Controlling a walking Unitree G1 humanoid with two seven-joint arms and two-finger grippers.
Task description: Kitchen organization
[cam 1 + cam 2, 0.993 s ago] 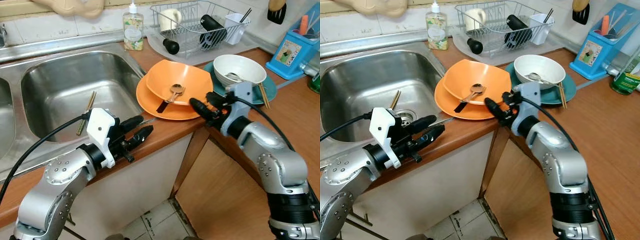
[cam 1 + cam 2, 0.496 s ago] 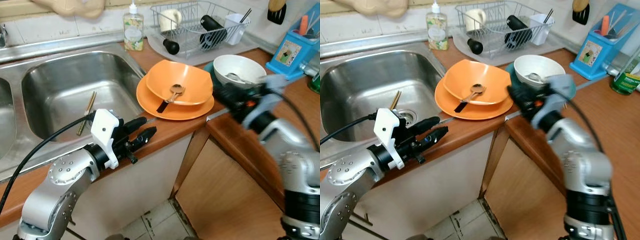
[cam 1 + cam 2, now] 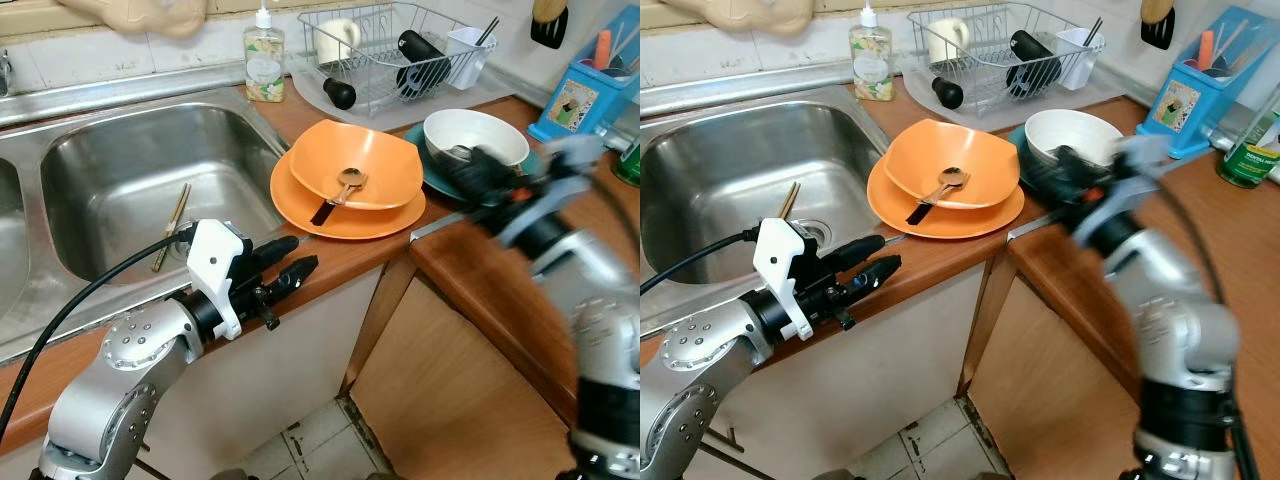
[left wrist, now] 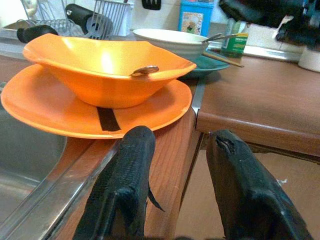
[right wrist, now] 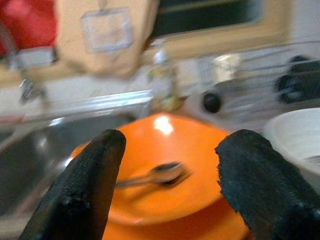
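An orange bowl [image 3: 352, 178] with a spoon [image 3: 345, 183] in it sits on an orange plate [image 3: 300, 205] at the counter edge. To its right a white bowl [image 3: 475, 138] with utensils rests on a teal plate [image 3: 425, 170]. Chopsticks [image 3: 173, 212] lie in the steel sink [image 3: 120, 170]. My left gripper [image 3: 290, 260] is open and empty, low at the counter's front edge, pointing at the orange plate [image 4: 60, 107]. My right gripper [image 3: 478, 172] is motion-blurred in front of the white bowl; the right wrist view shows it open [image 5: 172, 145], facing the orange bowl [image 5: 165, 150].
A dish rack [image 3: 390, 50] with a cup and dark utensils stands at the back, with a soap bottle [image 3: 264, 58] beside it. A blue utensil holder [image 3: 585, 95] and a green tin [image 3: 1247, 155] are at the far right. A wooden cabinet front [image 3: 450, 370] lies below the counter.
My right arm swung to the right, from the front of the orange plate to the white bowl, and is now blurred. The left gripper crept slightly forward, still open.
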